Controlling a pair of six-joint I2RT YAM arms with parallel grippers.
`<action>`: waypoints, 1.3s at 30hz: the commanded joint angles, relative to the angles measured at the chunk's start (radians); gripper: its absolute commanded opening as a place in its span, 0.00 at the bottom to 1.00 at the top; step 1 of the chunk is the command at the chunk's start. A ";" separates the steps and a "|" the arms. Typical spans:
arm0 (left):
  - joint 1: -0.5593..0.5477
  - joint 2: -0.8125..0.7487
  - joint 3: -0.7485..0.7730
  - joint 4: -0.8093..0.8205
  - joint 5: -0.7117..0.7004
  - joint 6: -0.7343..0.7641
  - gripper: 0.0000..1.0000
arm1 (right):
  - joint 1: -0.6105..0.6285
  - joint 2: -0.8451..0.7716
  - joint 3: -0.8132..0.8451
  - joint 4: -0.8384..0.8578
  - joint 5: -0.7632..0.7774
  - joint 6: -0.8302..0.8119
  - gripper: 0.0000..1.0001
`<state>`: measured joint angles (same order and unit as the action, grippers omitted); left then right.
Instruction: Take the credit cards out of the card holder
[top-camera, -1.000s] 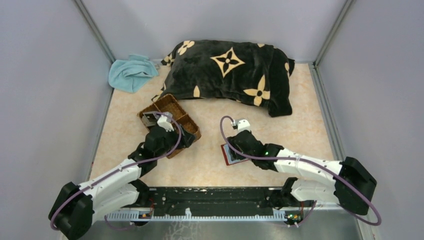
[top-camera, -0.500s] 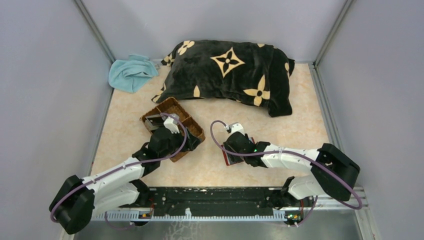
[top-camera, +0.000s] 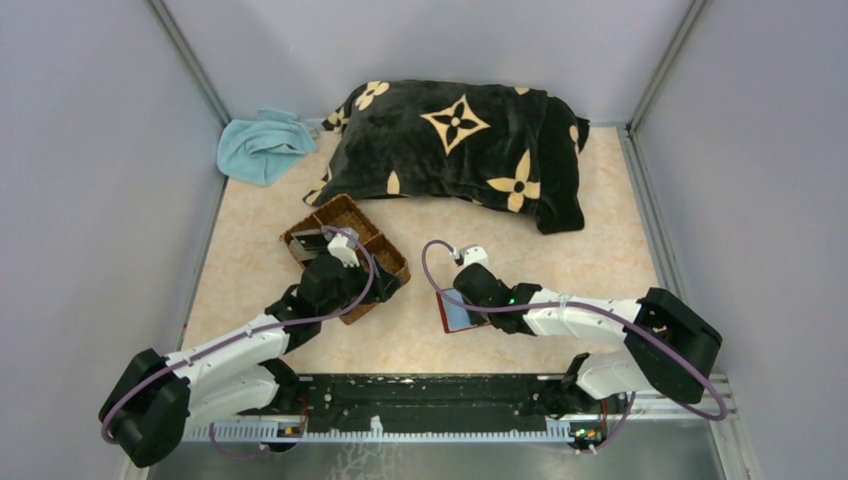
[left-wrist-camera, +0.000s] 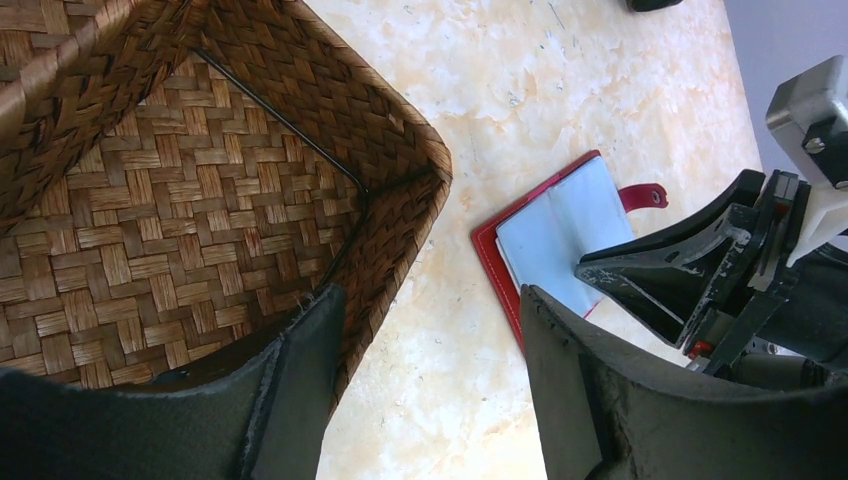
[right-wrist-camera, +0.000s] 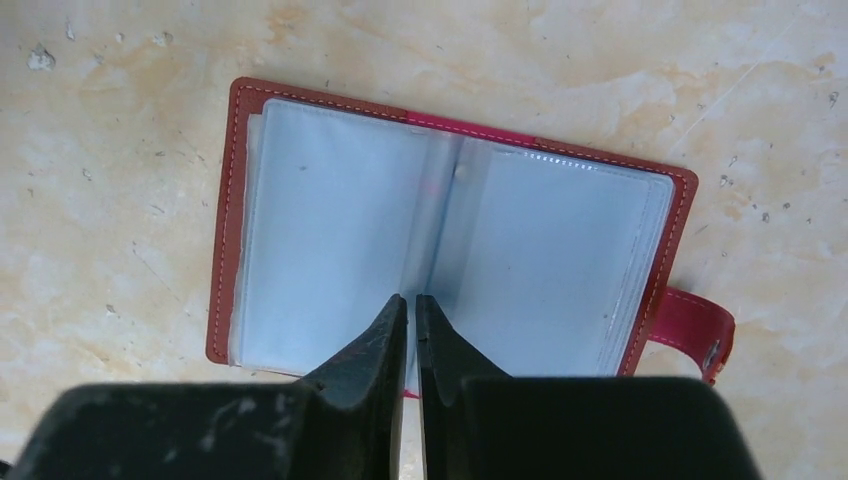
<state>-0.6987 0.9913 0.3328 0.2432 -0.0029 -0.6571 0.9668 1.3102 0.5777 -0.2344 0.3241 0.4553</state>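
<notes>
The red card holder (top-camera: 458, 313) lies open and flat on the table, showing pale blue plastic sleeves (right-wrist-camera: 330, 240) and a snap tab (right-wrist-camera: 692, 330) on its right. I cannot make out any card face in the sleeves. My right gripper (right-wrist-camera: 411, 300) is shut, its tips close together just over the holder's middle fold, with nothing seen between them. My left gripper (left-wrist-camera: 425, 300) is open above the wicker basket's right corner. It has one finger (left-wrist-camera: 300, 370) over the wicker basket's corner and the other finger (left-wrist-camera: 560, 360) by the holder's left edge (left-wrist-camera: 497, 270).
A brown wicker basket (top-camera: 350, 222) with compartments stands left of the holder, under the left gripper (top-camera: 385, 283). A black pillow with tan flowers (top-camera: 460, 140) lies at the back. A light blue cloth (top-camera: 262, 147) is in the back left corner. Grey walls close in both sides.
The right gripper came down over the holder, which now shows its pale sleeves wide open. The left gripper moved slightly forward a second ago, then stayed still.
</notes>
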 joint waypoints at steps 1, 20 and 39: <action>-0.007 0.010 -0.009 0.019 0.024 -0.003 0.71 | 0.012 -0.055 0.018 0.000 0.009 0.020 0.14; -0.007 -0.061 -0.030 -0.034 -0.012 0.017 0.71 | 0.041 0.093 0.140 0.006 -0.018 -0.005 0.76; -0.008 -0.073 -0.044 -0.025 -0.013 0.017 0.71 | 0.042 0.133 0.117 0.003 0.005 0.053 0.41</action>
<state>-0.6991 0.9138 0.2989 0.2092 -0.0185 -0.6521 0.9989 1.4345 0.6758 -0.2436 0.3252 0.4744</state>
